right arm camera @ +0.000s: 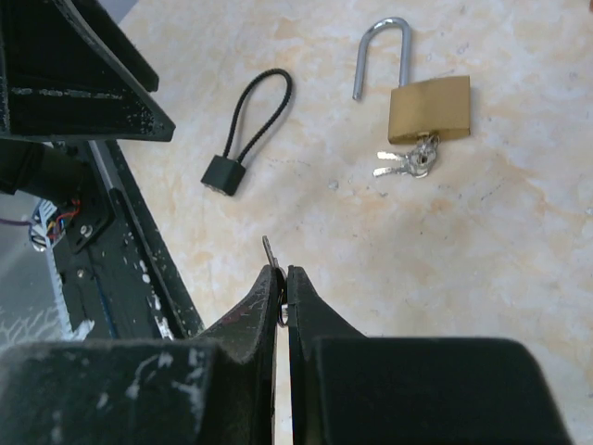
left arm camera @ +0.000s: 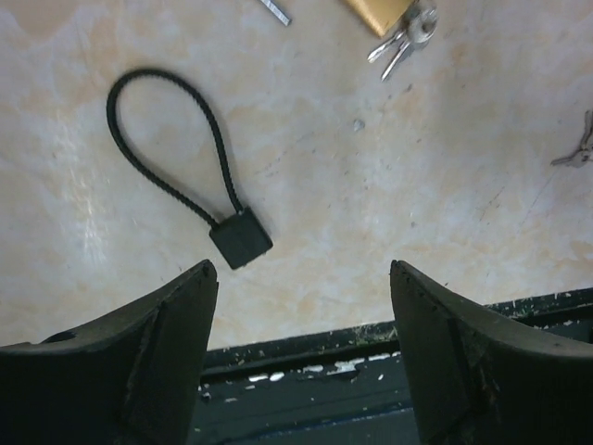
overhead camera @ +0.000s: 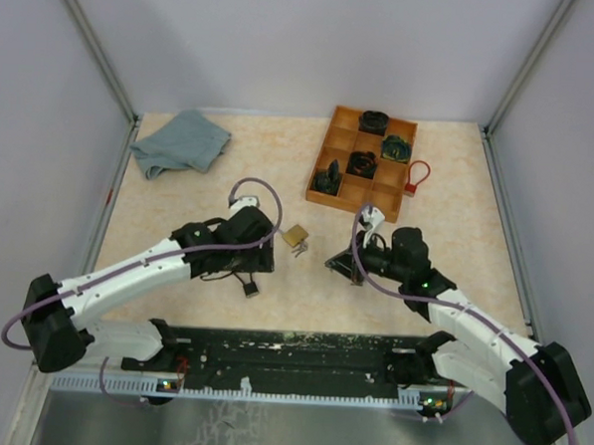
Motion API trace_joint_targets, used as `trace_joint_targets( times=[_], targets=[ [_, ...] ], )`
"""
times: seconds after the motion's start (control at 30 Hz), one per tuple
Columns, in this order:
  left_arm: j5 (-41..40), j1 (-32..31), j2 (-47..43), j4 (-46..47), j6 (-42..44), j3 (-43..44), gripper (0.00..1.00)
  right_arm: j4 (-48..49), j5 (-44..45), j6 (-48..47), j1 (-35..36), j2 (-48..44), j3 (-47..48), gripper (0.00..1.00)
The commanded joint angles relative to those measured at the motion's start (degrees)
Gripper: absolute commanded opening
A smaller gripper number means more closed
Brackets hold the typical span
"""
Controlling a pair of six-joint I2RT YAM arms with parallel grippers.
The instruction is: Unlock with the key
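The right gripper (right arm camera: 283,278) was pressed together, pinching a thin metal key (right arm camera: 268,248) whose tip poked out past the fingertips. Ahead of it and to the right lay the brass padlock (right arm camera: 429,109) with its shackle swung open and a bunch of keys (right arm camera: 408,165) hanging at its base. A black cable lock (right arm camera: 225,174) lay ahead to the left. The left gripper (left arm camera: 301,271) stood spread wide, nothing between its fingers. The cable lock lay on the table (left arm camera: 371,232) just beyond its left finger.

Left of the brass padlock (overhead camera: 295,235), the black left gripper (left arm camera: 301,269) gaped wide; right of it, the black right gripper (right arm camera: 283,271) pinched a thin metal piece (right arm camera: 268,248).
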Motion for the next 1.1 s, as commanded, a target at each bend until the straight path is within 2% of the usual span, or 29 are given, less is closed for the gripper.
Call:
trace_joint_targets(
  times=[0.0,0.17,0.3,0.5,0.73,0.93,1.07],
  targets=[
    [8.8,3.7,-1.0,-4.9,-11.0,-3.8,0.81,4.5,0.1,-0.9,-0.4,-1.2,-0.6,0.0],
    [11.9,7.2,2.0,-5.3,-17.3,-6.1,0.82,5.0,-1.0,-1.5,-0.4,-1.0,-0.9,0.0],
    [8.7,8.1,7.5,-9.2,-20.7,-5.6,0.82,8.4,-1.5,-0.8,-0.4,-1.1,-2.9,0.0],
    [10.3,10.6,13.9,-8.4,-19.0,-5.0,0.8,8.9,-2.8,-1.0,-0.4,-0.4,-2.6,0.0],
    [11.3,12.3,19.7,-4.8,-15.9,-2.6,0.7,8.6,-3.9,-1.0,-0.4,-0.4,-2.8,0.0],
    [11.8,12.8,23.2,-2.9,-14.6,-1.3,0.68,9.0,-4.3,-0.8,-0.4,-1.4,-3.2,0.0],
    [13.9,13.1,25.0,-3.0,-14.5,-1.4,0.64,9.0,-4.3,-0.7,-0.4,-0.8,-3.2,0.0]
  ],
)
